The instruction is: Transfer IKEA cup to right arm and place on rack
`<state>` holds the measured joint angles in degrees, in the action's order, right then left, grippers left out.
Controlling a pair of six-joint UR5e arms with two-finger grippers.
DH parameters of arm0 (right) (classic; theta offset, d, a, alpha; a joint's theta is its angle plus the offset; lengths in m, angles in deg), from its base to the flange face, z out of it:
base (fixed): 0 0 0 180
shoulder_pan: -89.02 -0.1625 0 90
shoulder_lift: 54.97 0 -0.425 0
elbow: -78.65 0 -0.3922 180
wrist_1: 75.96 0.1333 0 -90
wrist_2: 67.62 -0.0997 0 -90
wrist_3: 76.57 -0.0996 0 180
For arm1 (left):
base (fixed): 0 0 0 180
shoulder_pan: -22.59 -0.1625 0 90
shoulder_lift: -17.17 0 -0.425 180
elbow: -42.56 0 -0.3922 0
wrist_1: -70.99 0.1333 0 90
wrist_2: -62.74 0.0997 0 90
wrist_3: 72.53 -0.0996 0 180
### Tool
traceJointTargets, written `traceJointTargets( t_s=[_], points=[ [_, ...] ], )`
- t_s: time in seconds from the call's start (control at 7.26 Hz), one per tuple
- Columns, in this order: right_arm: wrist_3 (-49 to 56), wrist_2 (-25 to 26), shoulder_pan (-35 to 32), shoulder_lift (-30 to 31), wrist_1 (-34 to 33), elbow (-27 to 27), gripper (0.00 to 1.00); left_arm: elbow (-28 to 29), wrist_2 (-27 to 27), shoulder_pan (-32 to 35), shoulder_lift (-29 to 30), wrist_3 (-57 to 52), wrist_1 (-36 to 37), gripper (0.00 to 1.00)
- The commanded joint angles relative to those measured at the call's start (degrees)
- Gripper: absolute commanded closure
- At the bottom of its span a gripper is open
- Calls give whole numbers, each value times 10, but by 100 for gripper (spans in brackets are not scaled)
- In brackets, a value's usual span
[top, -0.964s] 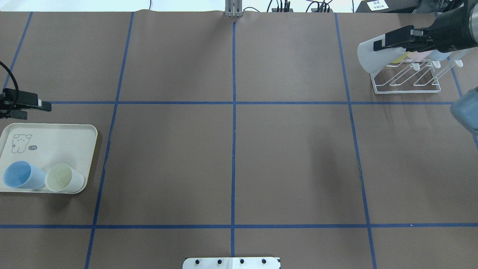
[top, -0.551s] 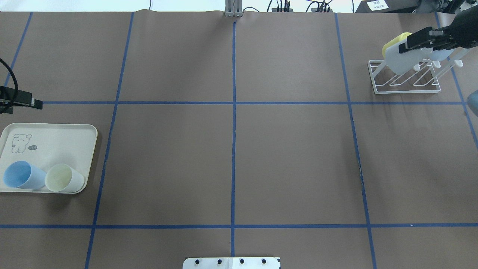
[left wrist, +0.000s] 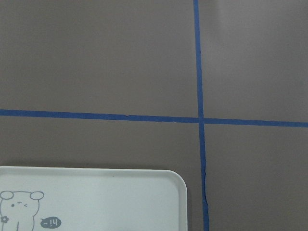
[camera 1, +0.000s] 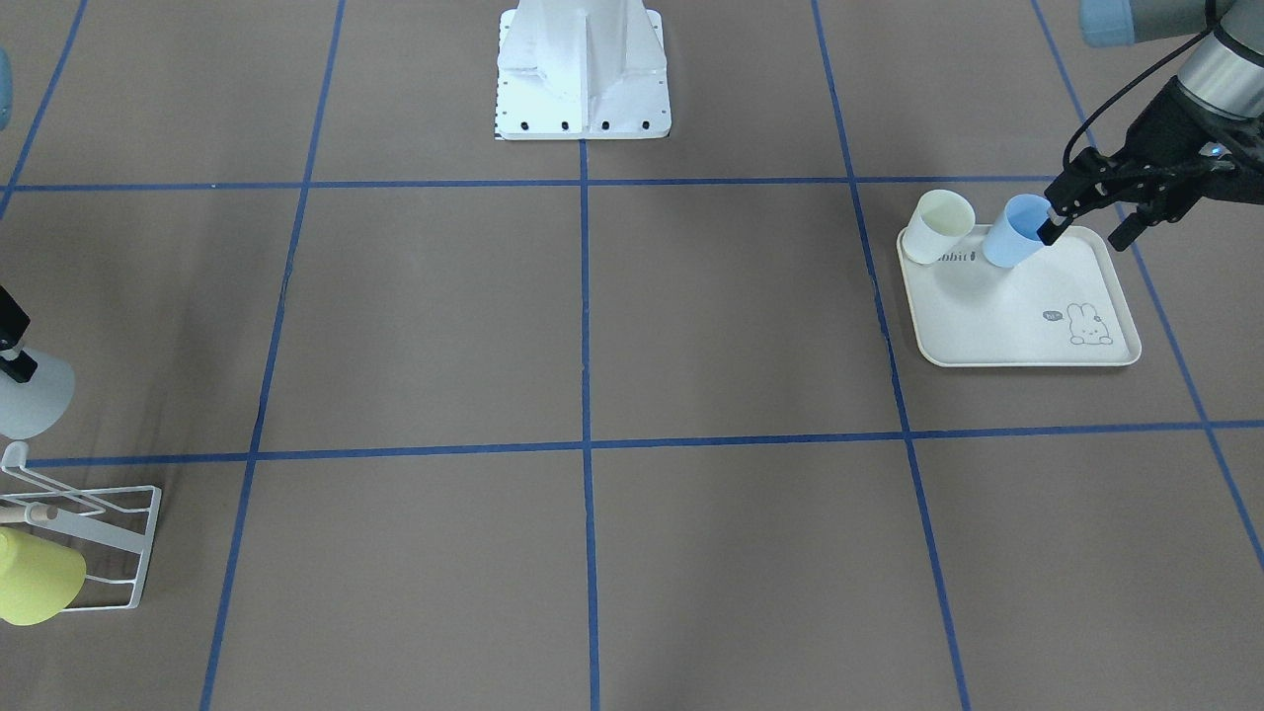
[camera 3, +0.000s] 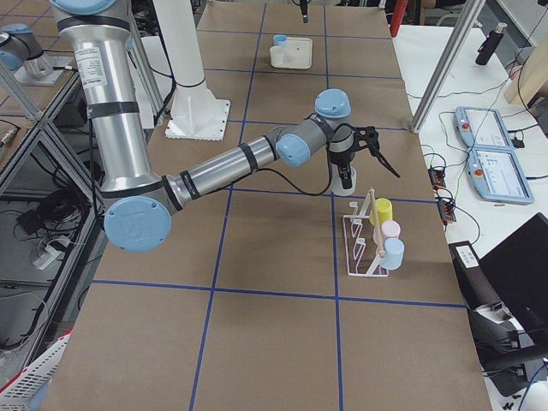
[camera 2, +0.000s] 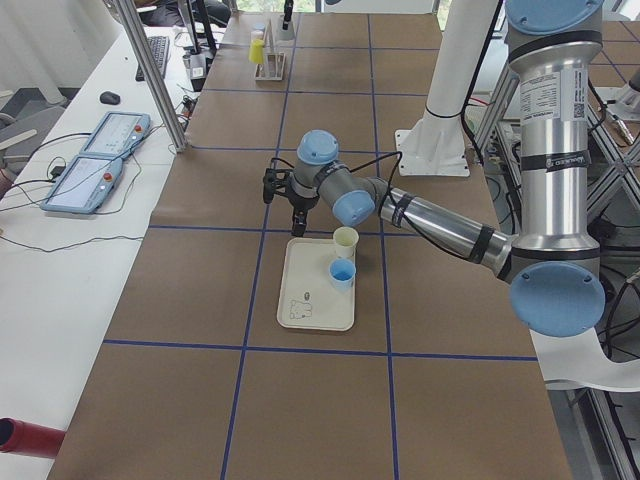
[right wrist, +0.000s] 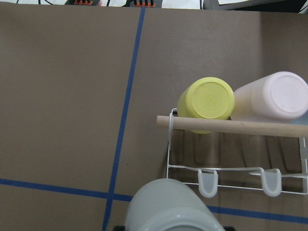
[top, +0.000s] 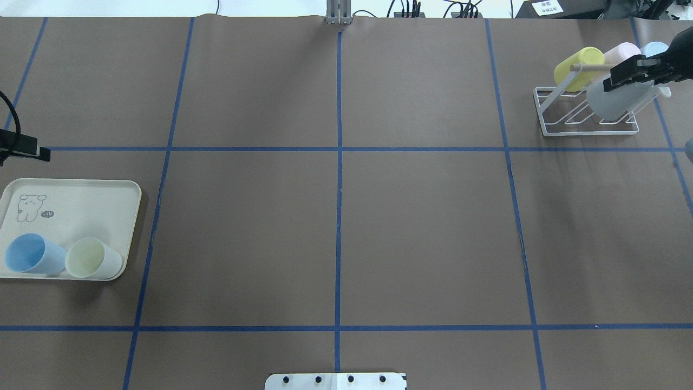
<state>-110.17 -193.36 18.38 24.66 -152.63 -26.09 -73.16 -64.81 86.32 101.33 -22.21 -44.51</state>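
Right gripper [top: 618, 82] clamped on grey cup [top: 614, 103] over the rack [top: 590, 131], bench's far-right corner — yellow cup [top: 584, 58], pink cup [top: 620, 53] and wooden rod [top: 591, 67] crowd just behind. Left gripper [camera 1: 1086, 233] splayed by tray [top: 81, 206], left edge.

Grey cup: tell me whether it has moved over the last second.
Yes. In the overhead view the grey cup moved right along the rack, from its left end to its right half.

The near left arm [camera 2: 440, 222] reaches out over the table [camera 2: 450, 400]. Its gripper [camera 2: 288, 208] hangs just past the tray's [camera 2: 305, 310] far edge. A cream cup [camera 2: 345, 240] and a blue cup [camera 2: 342, 273] sit mouths up, just beside each other, along the tray's edge nearest the robot. A rack [camera 2: 272, 68] with a yellow cup [camera 2: 257, 48] stands near the table's far end.
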Motion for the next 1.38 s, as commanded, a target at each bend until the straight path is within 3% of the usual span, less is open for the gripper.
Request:
traceJointTargets(
  t_s=[0.0, 1.24],
  points=[
    [29, 3, 0, -4, -8, 27, 70, 0, 0, -1, -13, 0, 3, 0],
    [55, 4, -5, -40, -3, 97, 69, -4, 24, -4, -59, 0, 4, 0]
  ],
)
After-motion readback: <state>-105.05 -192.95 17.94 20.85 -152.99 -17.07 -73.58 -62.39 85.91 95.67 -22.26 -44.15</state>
